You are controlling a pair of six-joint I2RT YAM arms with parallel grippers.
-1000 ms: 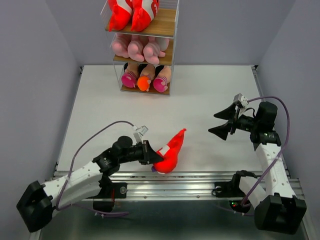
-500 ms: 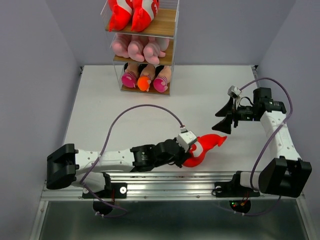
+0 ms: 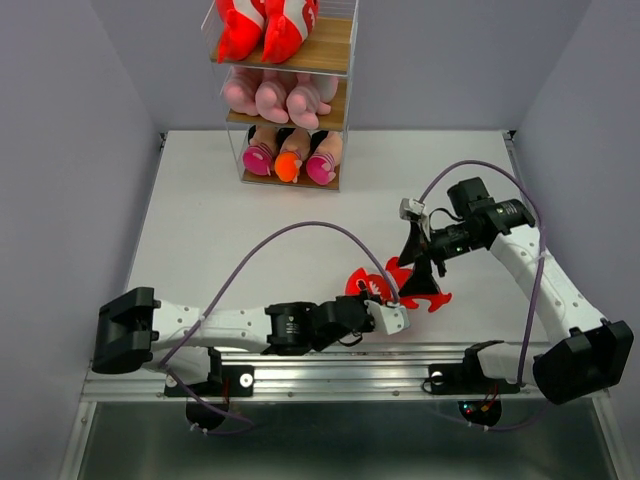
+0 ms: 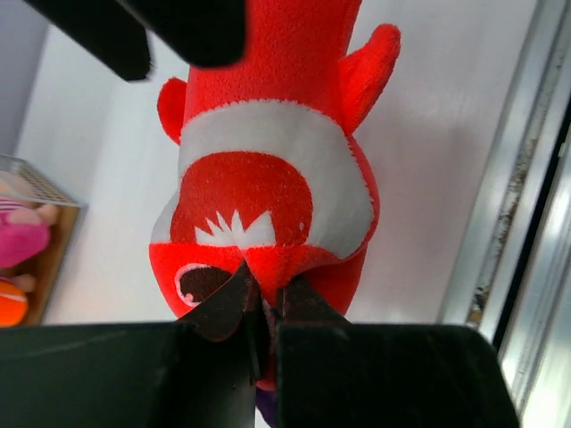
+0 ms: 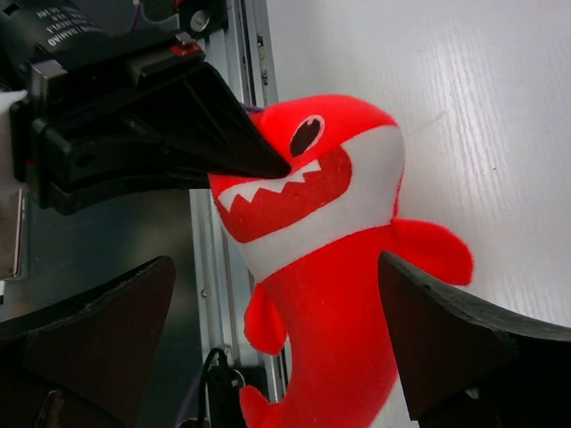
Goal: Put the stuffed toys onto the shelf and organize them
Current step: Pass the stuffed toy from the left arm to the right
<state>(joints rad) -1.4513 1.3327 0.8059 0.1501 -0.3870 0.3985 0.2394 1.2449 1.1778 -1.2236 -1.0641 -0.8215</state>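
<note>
A red, white-bellied stuffed shark (image 3: 362, 284) is held up above the table, near its front edge. My left gripper (image 3: 386, 308) is shut on its snout (image 4: 268, 259), pinching the plush just under the toothy mouth. My right gripper (image 3: 420, 272) stands open over the shark's body (image 5: 330, 241), with one finger (image 5: 107, 321) on each side and neither touching it. The shelf (image 3: 335, 50) stands at the far edge. It holds two red sharks (image 3: 265, 25) on top, three pink animals (image 3: 275, 97) in the middle and three dolls (image 3: 290, 160) at the bottom.
A metal rail (image 3: 350, 360) runs along the near table edge, right beside the shark. Grey walls close in the left, right and back. The left arm's purple cable (image 3: 300, 232) arcs over the table's middle.
My left arm has swung right along the front edge, carrying the shark by its snout. My right gripper has come down and to the left, and now straddles the shark's body.
</note>
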